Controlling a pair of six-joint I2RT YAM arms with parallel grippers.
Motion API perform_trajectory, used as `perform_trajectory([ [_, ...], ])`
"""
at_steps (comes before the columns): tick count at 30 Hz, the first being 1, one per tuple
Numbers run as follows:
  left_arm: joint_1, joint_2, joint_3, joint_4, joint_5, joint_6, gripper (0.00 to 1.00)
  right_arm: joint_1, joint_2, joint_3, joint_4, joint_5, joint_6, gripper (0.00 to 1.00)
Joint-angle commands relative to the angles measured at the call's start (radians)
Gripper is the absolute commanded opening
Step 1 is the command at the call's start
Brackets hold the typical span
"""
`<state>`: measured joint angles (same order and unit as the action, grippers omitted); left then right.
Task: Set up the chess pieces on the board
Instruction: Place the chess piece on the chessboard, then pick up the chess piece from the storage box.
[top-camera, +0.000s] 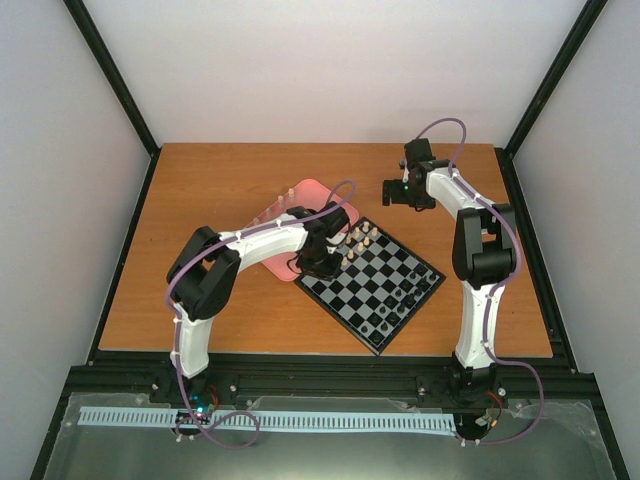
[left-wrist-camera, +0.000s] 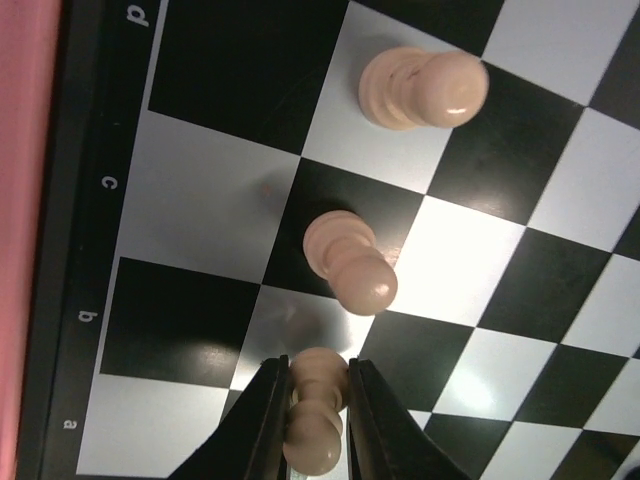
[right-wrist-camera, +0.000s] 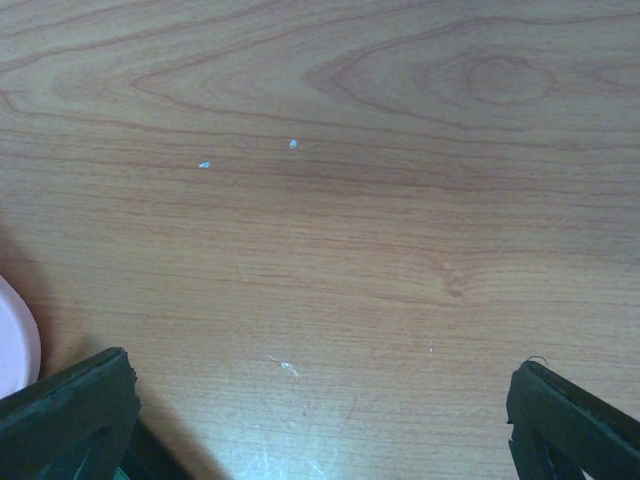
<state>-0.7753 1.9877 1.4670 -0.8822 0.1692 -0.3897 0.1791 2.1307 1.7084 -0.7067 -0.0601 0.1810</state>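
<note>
Left gripper (left-wrist-camera: 316, 395) clamps a cream pawn (left-wrist-camera: 318, 445) over the board (left-wrist-camera: 190, 330); seat it centred on its square before letting go slowly

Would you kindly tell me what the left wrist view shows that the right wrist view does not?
Only the left wrist view shows the board's squares, a cream piece on a light square, another on a dark square, and the left tool closed on a third piece. Only the right wrist view shows bare wooden table and the right tool open, holding nothing. Both show a sliver of the pink tray at the left edge.
</note>
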Motion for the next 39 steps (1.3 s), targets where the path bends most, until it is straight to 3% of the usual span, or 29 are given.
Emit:
perform_trajectory([
  [1,-0.010,0.027,0.038,0.008,-0.001,0.002,0.08,-0.007,-0.064,0.022,-0.006,0.017,0.009,1.00],
  [9,-0.012,0.031,0.016,0.020,-0.010,-0.001,0.10,-0.007,-0.123,0.053,-0.020,0.012,0.011,1.00],
  [27,-0.010,-0.085,0.020,-0.029,-0.052,0.013,0.57,-0.007,-0.154,0.077,-0.039,0.008,0.012,1.00],
  [30,-0.007,-0.148,0.035,-0.068,-0.091,0.020,0.70,-0.007,-0.170,0.091,-0.056,-0.010,0.019,1.00],
  [34,0.056,-0.218,0.027,-0.103,-0.107,0.023,0.84,-0.004,-0.192,0.091,-0.072,-0.055,0.029,1.00],
  [39,0.199,-0.270,-0.013,-0.099,-0.114,0.027,0.84,0.010,-0.212,0.082,-0.095,-0.081,0.015,1.00],
])
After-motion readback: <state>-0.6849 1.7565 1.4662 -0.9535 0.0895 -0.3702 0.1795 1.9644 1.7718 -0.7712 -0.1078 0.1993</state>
